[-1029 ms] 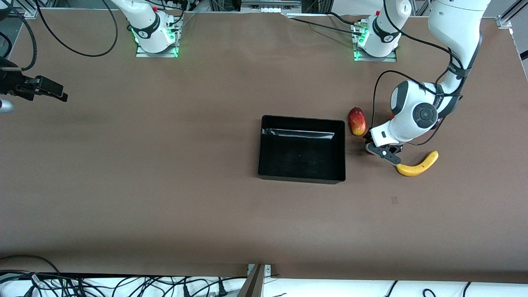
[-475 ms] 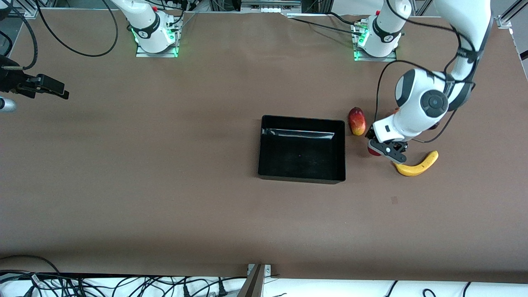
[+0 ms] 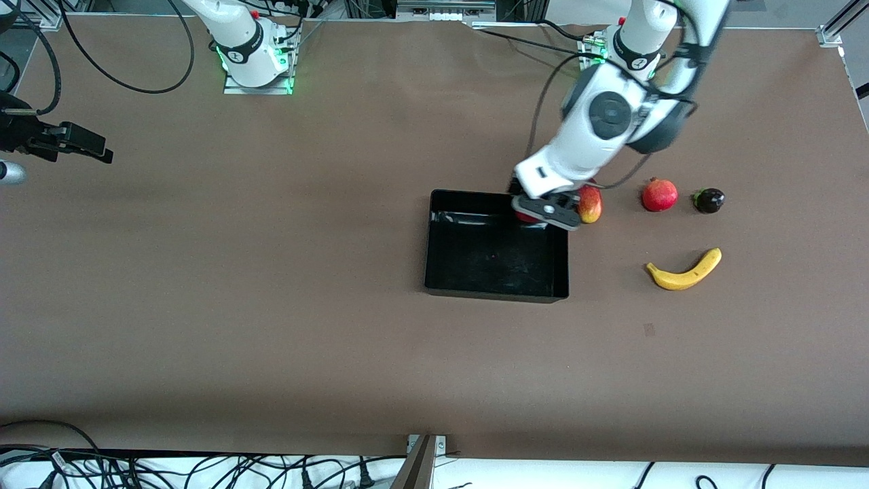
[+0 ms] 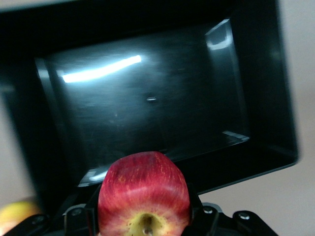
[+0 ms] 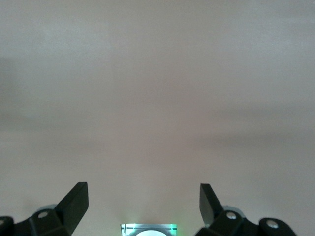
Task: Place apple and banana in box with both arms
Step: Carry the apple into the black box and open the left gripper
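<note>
One apple [image 4: 143,194] pinched in left gripper [image 3: 543,212], poised over box [image 3: 434,238] rim (banana [image 3: 684,271] lying toward left arm's end); right gripper [image 5: 142,201] spread, waiting.

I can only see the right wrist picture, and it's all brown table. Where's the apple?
Observer: The left gripper is shut on the apple, up in the air over a corner of the box.
Operator: Is the banana in the box?
Observer: No. The banana lies on the table, beside the box toward the left arm's end.
Operator: What's my arm doing?
Observer: The right gripper waits open over the table at the right arm's end, holding nothing.
</note>
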